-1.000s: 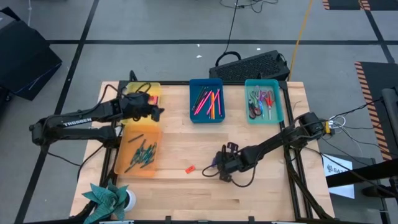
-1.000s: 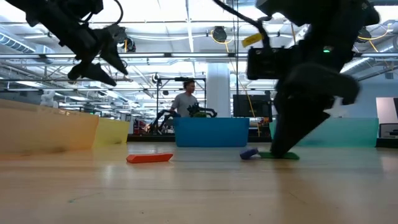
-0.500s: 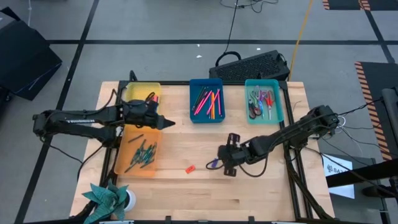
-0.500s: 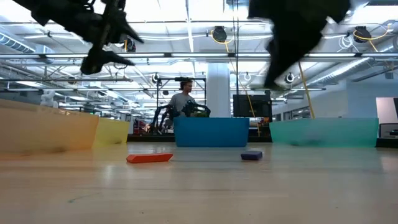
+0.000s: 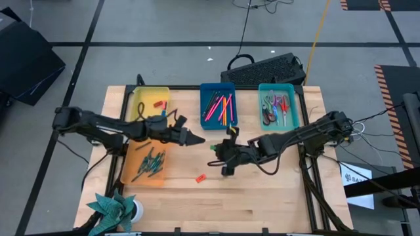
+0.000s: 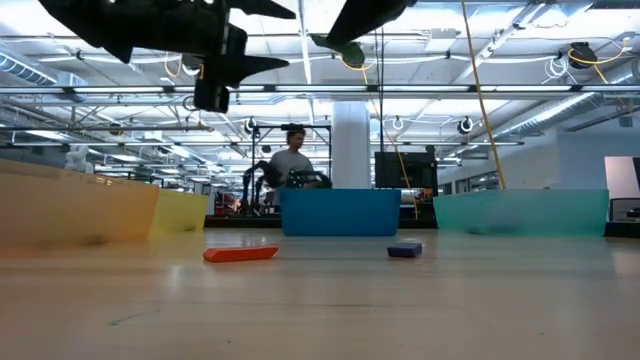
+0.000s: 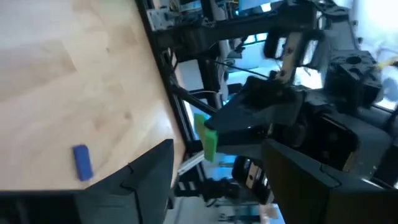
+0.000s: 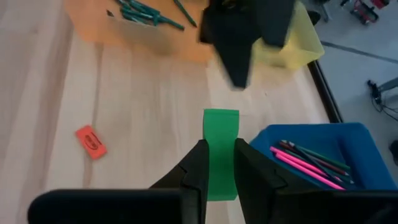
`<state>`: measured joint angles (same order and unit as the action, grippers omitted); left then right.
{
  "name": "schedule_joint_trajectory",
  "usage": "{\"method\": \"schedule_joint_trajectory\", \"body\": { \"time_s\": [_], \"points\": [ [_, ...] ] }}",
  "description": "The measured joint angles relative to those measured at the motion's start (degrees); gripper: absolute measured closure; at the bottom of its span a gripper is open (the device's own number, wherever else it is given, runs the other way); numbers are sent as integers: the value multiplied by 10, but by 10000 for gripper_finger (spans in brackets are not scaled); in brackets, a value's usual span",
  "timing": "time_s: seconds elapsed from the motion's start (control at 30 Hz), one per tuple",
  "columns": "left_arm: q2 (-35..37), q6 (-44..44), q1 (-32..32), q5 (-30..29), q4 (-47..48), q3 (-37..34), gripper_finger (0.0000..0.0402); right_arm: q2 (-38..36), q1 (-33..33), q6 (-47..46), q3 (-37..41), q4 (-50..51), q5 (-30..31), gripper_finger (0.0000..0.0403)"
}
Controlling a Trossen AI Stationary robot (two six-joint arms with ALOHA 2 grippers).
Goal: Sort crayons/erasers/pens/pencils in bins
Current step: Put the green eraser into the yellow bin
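Note:
My right gripper [image 5: 216,149] hangs over the middle of the table, shut on a green eraser [image 8: 221,146]. My left gripper [image 5: 195,138] is open and level just left of it, pointing at it; the eraser [image 7: 208,142] shows ahead of its fingers without touching them. A red eraser [image 5: 200,177] and a purple-blue eraser [image 6: 404,250] lie flat on the wood. The yellow bin [image 5: 149,97] holds small red erasers. The orange bin [image 5: 147,160] holds green sticks, the blue bin [image 5: 218,108] pink and orange sticks, and the teal bin [image 5: 278,108] mixed items. My right gripper pinches the green eraser by its two long sides [image 8: 221,168] between the two fingers, at the end nearer the wrist. The fingers lie along the eraser, pointing toward the table's left. Its free end [image 8: 221,118] sticks out past the fingertips. It is lifted clear of the table.
A black case [image 5: 266,69] lies beyond the table's far edge. A green paper plant [image 5: 115,208] stands at the near left corner. Bare wood runs along the near edge. In the low view a person [image 6: 293,165] sits far behind the table.
My right gripper has risen from the table with the green eraser, lifting it clear, and gone toward the left and far edges. My left gripper has left the yellow bin and reached toward the table's right, ending close to the right gripper.

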<state>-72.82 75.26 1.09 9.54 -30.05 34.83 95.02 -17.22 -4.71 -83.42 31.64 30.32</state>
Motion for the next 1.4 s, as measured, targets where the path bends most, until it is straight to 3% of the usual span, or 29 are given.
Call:
{"method": "schedule_joint_trajectory", "body": {
  "time_s": [0.23,0.73,1.17,1.4],
  "points": [
    [-82,50,-36,-44,-108,0,158,0,16,10,0,-6,1,349],
    [-152,14,-42,-78,-100,76,164,0,18,24,0,-17,-1,348],
    [-152,-4,-37,-57,-105,77,324,0,-4,9,-1,-12,3,342],
    [-152,-32,-38,-61,-97,77,368,-2,-9,-46,-2,8,-20,285]
  ]
}}
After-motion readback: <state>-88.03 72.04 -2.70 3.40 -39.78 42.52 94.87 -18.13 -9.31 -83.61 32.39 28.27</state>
